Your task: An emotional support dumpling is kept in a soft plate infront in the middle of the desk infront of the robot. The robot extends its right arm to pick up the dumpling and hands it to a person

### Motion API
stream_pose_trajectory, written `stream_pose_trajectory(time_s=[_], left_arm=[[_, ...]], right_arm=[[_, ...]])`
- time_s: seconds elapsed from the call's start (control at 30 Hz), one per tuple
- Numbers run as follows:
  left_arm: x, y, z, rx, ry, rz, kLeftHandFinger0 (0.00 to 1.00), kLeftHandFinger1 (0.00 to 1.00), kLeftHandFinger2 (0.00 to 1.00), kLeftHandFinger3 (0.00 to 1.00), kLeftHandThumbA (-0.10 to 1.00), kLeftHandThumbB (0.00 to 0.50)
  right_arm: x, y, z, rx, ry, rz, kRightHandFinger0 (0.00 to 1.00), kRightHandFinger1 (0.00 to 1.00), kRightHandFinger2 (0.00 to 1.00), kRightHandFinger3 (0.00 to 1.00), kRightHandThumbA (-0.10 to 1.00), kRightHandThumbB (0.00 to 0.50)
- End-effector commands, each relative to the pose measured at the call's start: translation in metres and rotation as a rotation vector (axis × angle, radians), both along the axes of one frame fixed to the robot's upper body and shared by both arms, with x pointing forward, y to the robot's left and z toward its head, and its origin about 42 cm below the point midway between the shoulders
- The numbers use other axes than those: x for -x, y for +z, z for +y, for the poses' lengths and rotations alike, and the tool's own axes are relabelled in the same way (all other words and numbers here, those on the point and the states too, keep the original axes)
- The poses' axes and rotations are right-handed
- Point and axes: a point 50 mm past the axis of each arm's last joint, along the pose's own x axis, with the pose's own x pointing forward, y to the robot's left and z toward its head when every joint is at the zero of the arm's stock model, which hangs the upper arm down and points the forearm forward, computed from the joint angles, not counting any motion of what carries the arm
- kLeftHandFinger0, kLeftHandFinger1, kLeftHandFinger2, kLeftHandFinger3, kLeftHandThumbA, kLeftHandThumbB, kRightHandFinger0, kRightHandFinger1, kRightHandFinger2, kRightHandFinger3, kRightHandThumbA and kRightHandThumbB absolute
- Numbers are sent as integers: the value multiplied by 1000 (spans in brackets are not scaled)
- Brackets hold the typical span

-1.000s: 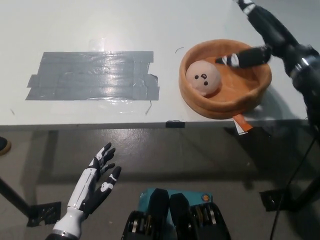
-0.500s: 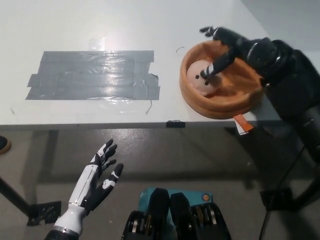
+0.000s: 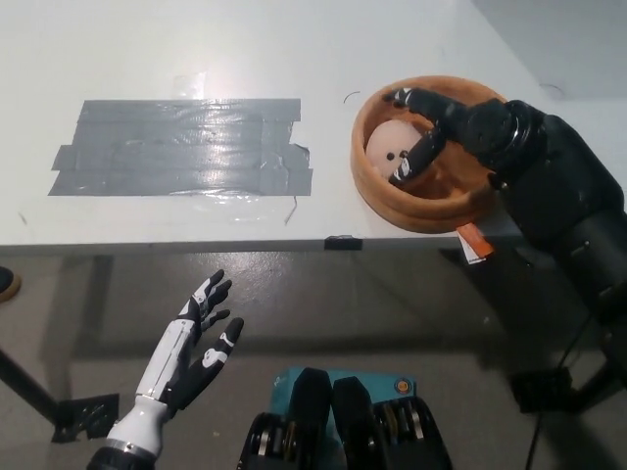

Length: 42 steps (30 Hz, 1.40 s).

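One black right hand [image 3: 431, 132], fingers spread over the dumpling [image 3: 385, 149].

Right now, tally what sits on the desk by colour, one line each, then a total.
Orange: 1, the soft plate
Pale pink: 1, the dumpling inside it, under the right hand
Grey: 1, the tape patch
Total: 3
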Motion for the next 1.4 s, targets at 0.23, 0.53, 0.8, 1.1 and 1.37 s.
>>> stream_pose_trajectory(time_s=[0.23, 0.53, 0.8, 1.1, 1.37], left_arm=[[-10, 16, 5, -24, -22, -58, 946, 1000, 1000, 1000, 741, 289], [-11, 17, 4, -31, -25, -54, 949, 1000, 1000, 1000, 745, 284], [-13, 20, 4, -31, -31, -61, 946, 1000, 1000, 1000, 740, 274], [-17, 23, 4, -31, -31, -68, 949, 1000, 1000, 1000, 752, 278], [-19, 24, 4, -31, -29, -73, 951, 1000, 1000, 1000, 758, 263]], right_arm=[[-8, 27, 1, 41, 10, -59, 1000, 1000, 1000, 1000, 993, 376], [-7, 21, -1, -26, 22, 1, 1000, 1000, 1000, 1000, 917, 357], [-6, 12, 3, 25, 84, -2, 1000, 1000, 1000, 1000, 808, 304], [-5, -12, 2, 5, 88, -102, 44, 363, 654, 733, -100, 199], [-6, -17, -4, -69, 51, -166, 68, 657, 916, 924, -100, 133]])
